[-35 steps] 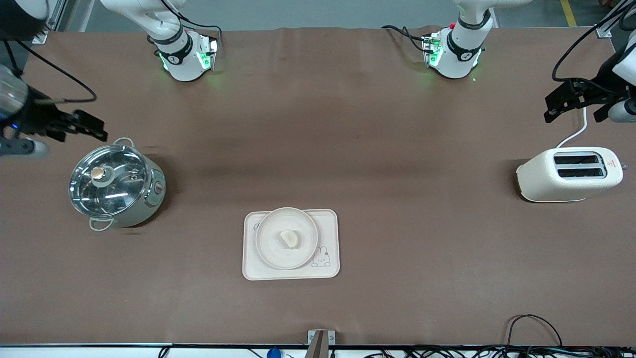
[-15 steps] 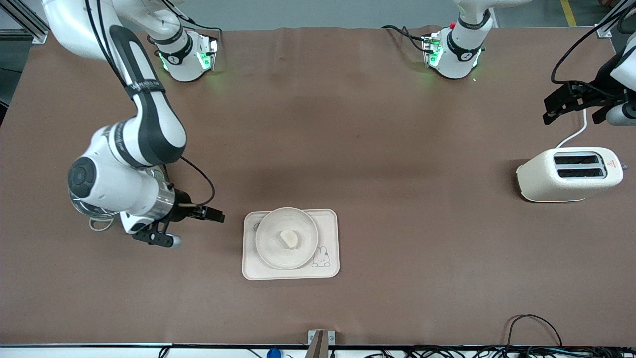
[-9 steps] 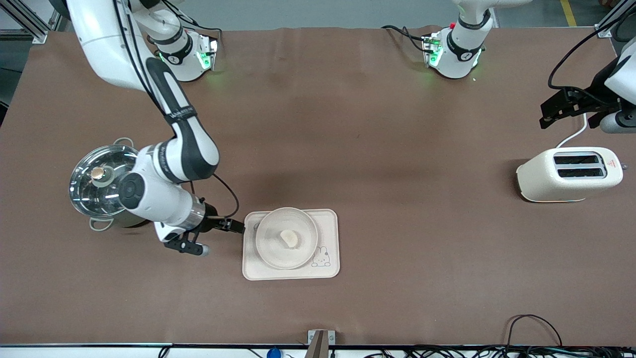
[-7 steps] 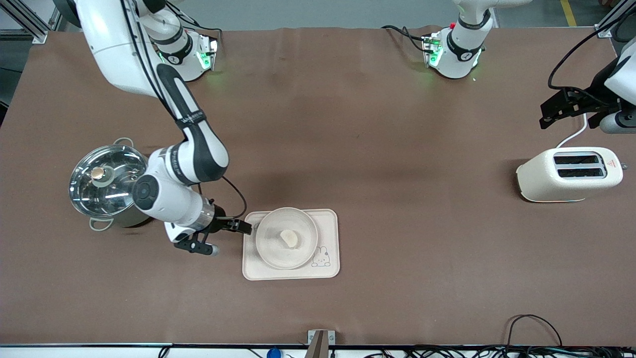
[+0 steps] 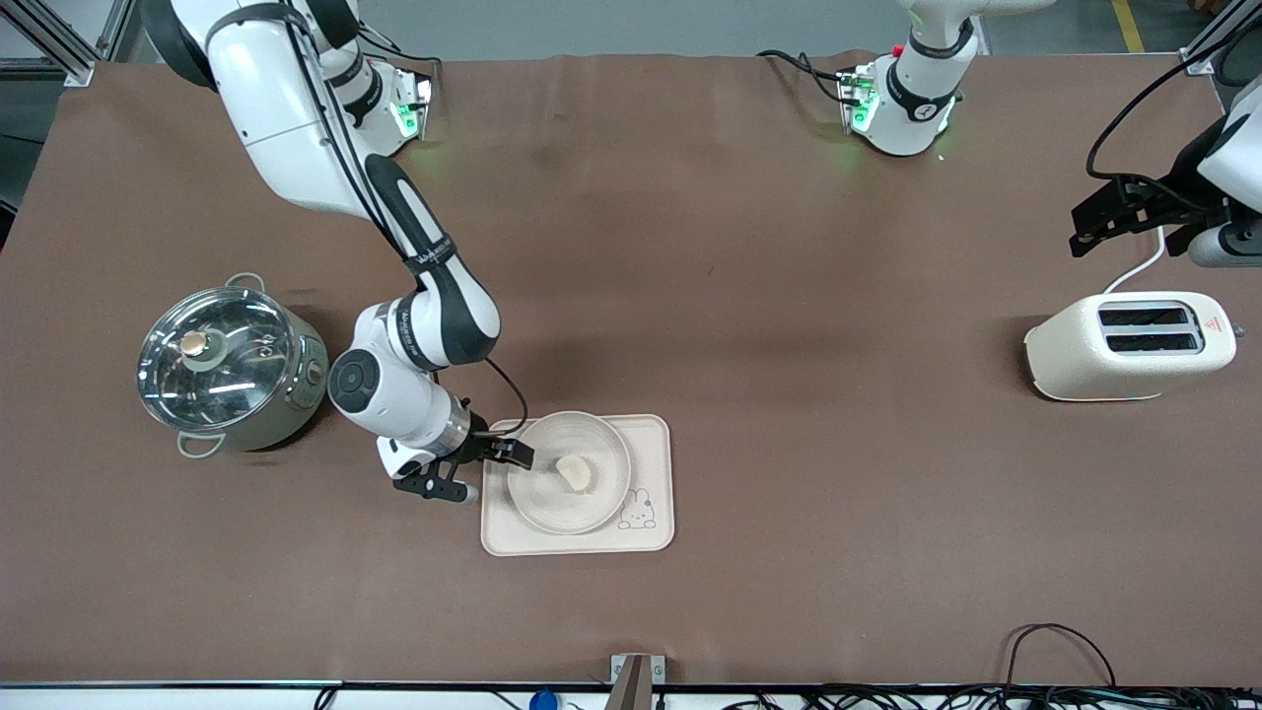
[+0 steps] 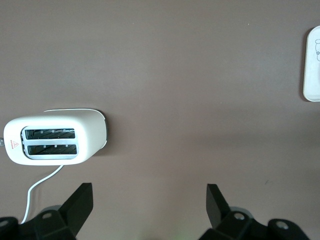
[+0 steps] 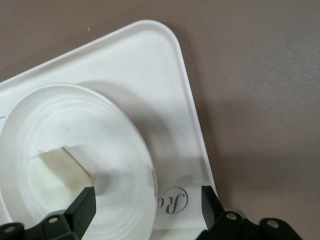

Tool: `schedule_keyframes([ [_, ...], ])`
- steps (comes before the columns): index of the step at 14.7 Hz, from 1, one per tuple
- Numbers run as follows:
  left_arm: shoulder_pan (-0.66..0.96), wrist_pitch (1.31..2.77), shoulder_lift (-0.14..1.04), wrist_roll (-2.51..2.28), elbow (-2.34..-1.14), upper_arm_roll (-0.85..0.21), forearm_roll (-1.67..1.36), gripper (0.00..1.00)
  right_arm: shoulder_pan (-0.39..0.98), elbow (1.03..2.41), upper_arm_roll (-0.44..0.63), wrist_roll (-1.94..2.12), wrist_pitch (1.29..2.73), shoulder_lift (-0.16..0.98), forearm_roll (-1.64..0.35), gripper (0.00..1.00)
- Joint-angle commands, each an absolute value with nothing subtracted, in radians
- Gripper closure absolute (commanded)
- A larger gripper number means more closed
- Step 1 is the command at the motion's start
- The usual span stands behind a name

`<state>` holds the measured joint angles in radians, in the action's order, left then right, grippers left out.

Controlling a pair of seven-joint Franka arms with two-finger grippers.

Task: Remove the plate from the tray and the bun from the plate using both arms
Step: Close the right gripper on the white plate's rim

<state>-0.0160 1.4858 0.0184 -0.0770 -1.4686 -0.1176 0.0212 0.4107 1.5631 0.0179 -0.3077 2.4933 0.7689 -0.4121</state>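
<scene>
The right gripper [image 5: 515,456] hides a bit of the plate's [image 5: 537,498] rim at the side toward the pot [image 5: 229,367]. Its fingers are spread wide, one on each side of that rim, and hold nothing. The round, smooth, pale plate sits on a flat tray [image 5: 656,463] with round corners and a little rabbit drawing. The small bun [image 5: 575,473], with one flat cut side, lies in the middle of the plate. The left gripper [image 5: 1124,209] waits in the air near the white toaster [image 5: 1129,345], wide open and empty, with its arm cut off at the picture's edge. The brown table [image 5: 789,296] has lots of bare room between tray and toaster.
</scene>
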Motion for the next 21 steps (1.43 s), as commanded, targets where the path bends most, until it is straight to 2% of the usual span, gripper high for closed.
schedule_keyframes([
  [1,-0.017,1.479,0.031,-0.064,-1.451,-0.118,0.023,0.00,0.417,1.548,0.020,-0.313,2.500,0.781,-0.433,0.23],
  [7,-0.017,1.479,0.031,-0.064,-1.453,-0.118,0.021,0.00,0.419,1.546,0.017,-0.313,2.502,0.799,-0.440,0.49],
  [9,-0.017,1.479,0.031,-0.064,-1.453,-0.118,0.021,0.00,0.420,1.540,0.017,-0.311,2.502,0.805,-0.460,0.53],
  [10,-0.017,1.479,0.031,-0.064,-1.451,-0.118,0.021,0.00,0.420,1.539,0.017,-0.311,2.502,0.808,-0.462,0.59],
  [12,-0.017,1.479,0.031,-0.064,-1.451,-0.118,0.021,0.00,0.420,1.534,0.017,-0.308,2.500,0.808,-0.463,0.84],
  [13,-0.017,1.479,0.031,-0.064,-1.451,-0.118,0.021,0.00,0.420,1.534,0.017,-0.307,2.502,0.808,-0.463,0.93],
  [16,-0.017,1.479,0.032,-0.064,-1.453,-0.118,0.021,0.00,0.420,1.532,0.017,-0.296,2.500,0.808,-0.462,1.00],
  [21,-0.012,1.479,0.032,-0.067,-1.453,-0.118,0.021,0.00,0.419,1.525,0.009,-0.302,2.497,0.790,-0.472,1.00],
])
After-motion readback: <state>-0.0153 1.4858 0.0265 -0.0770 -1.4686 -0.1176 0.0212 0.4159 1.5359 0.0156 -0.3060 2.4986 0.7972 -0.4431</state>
